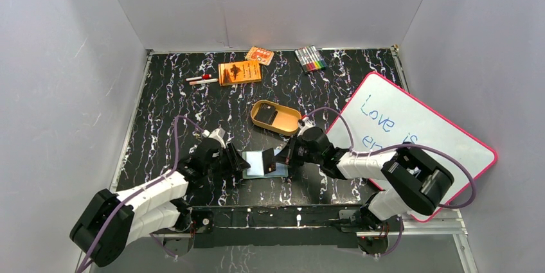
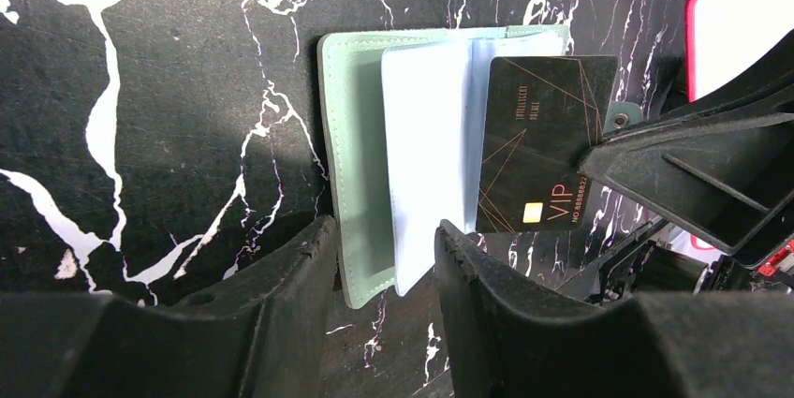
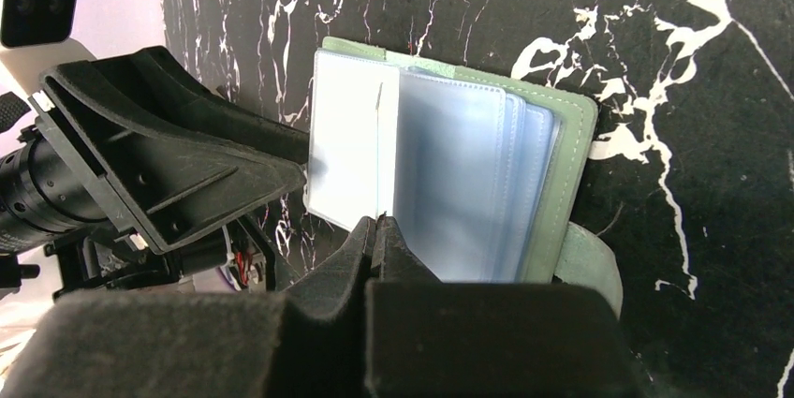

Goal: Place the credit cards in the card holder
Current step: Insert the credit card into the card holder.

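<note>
A: The credit card [image 2: 548, 145]?
B: Clamped in the right end effector [image 3: 379, 234], tipped up over the clear sleeves [image 3: 459, 183], probably lined up to slide in.
A: And the card holder [image 1: 262, 162]?
B: Spread open on the counter [image 1: 167, 106] between both arms. Straddled at its near edge by the left end effector [image 2: 384, 229], jaws apart, likely to pin it down.
A: Anything in the way?
B: Only sleeves fanning up. Tin [image 1: 275, 117] beyond, whiteboard [image 1: 418, 132] to the right, neither touching.

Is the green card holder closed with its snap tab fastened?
No, the card holder lies open, and its pale green inside and its clear sleeves are showing.
</note>
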### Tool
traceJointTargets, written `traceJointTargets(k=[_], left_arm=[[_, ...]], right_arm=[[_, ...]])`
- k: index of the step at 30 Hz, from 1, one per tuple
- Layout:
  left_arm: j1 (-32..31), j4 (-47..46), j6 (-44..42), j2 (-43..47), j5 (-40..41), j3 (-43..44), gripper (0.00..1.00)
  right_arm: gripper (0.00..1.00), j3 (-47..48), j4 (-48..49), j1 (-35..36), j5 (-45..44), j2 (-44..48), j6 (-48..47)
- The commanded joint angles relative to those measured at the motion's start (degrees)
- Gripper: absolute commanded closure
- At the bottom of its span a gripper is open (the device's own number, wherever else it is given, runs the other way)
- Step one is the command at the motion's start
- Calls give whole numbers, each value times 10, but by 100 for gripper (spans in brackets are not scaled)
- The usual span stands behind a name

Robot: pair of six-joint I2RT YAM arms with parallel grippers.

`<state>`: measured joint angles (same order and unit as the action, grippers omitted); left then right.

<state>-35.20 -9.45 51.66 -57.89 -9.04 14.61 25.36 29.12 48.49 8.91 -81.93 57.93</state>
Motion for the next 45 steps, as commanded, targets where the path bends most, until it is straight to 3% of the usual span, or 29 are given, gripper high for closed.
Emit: traceJointTargets(k=[1,45], left_arm=[[2,0,1,-5,12,-3,60],[2,-6,3,-17,11,-13,71]], right_arm=[[100,31,-4,2,-13,-9,-2],[100,39,44,5,11,-90,66]])
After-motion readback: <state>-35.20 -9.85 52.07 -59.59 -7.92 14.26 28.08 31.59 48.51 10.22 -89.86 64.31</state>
